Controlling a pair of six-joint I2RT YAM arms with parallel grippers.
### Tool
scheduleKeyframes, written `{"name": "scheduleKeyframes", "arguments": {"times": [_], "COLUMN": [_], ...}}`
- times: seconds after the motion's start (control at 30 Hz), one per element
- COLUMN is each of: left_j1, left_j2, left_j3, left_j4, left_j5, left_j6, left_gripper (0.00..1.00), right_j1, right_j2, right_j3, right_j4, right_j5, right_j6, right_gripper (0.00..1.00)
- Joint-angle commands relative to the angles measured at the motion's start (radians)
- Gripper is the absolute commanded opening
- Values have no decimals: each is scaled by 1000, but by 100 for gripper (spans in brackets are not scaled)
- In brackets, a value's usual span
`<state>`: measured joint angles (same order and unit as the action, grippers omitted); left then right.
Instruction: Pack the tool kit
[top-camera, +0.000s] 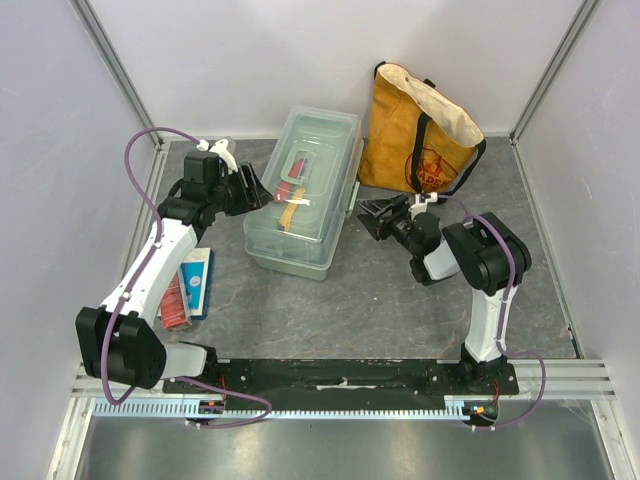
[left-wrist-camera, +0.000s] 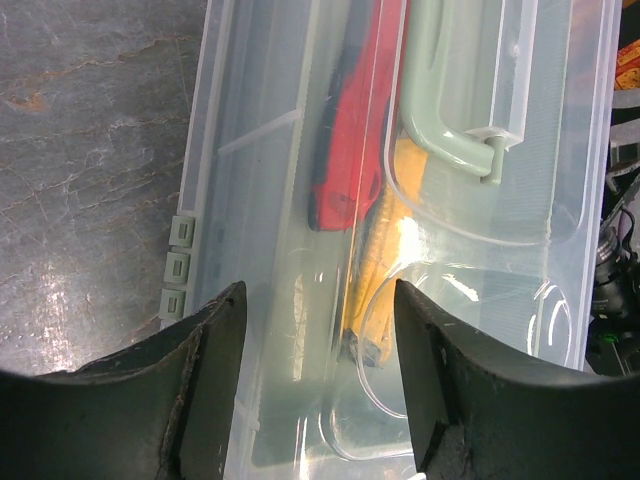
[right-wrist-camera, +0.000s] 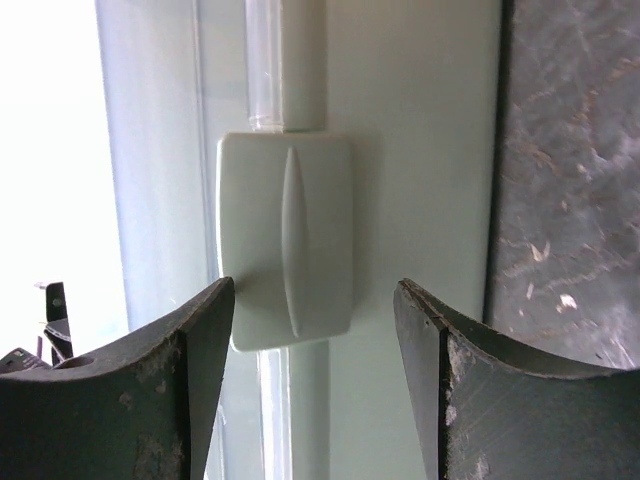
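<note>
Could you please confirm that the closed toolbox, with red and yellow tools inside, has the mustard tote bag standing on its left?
Not quite: the tote bag stands on the right of the toolbox, as the top external view shows. The toolbox is closed, with a red tool and a yellow tool inside.

On the toolbox (top-camera: 290, 255), the lid (left-wrist-camera: 500, 300) is clear glossy plastic; its handle (left-wrist-camera: 440, 90) and latch (right-wrist-camera: 285, 240) are smooth, matt sage plastic. My left fingers (left-wrist-camera: 200, 400) and right fingers (right-wrist-camera: 180, 400) are matt black, scuffed and dusty. The table (top-camera: 400, 300) is dark, stone-patterned, faintly shiny. The tote bag (top-camera: 415, 130) at the far right is coarse mustard cloth
</note>
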<state>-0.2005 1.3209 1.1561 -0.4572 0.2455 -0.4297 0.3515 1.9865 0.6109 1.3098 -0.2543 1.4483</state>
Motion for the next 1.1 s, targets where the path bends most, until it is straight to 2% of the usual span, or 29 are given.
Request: {"name": "scheduleKeyframes", "arguments": {"times": [0.0, 0.17, 0.43, 0.63, 0.87, 1.07], "left_j1": [-13, -13, -13, -13, -11, -13], "left_j2": [20, 27, 31, 32, 35, 35], "left_j3": [-19, -21, -26, -32, -32, -36], "left_j4": [-14, -12, -12, -12, -12, -12], "left_j5": [54, 55, 55, 57, 57, 57], "left_j6": [-38, -40, -35, -34, -29, -26], "left_gripper": [64, 63, 63, 63, 63, 63], "right_j1": [9, 17, 37, 43, 43, 43], "right_j2": [49, 103, 129, 78, 14, -41], "right_j3": [78, 144, 199, 199, 194, 190], "right_j4": [422, 431, 448, 448, 439, 307], "right_j5": [-45, -69, -88, -97, -94, -105], "right_j6": [1, 18, 38, 38, 41, 1], "right_gripper": [73, 81, 86, 86, 81, 76]}}
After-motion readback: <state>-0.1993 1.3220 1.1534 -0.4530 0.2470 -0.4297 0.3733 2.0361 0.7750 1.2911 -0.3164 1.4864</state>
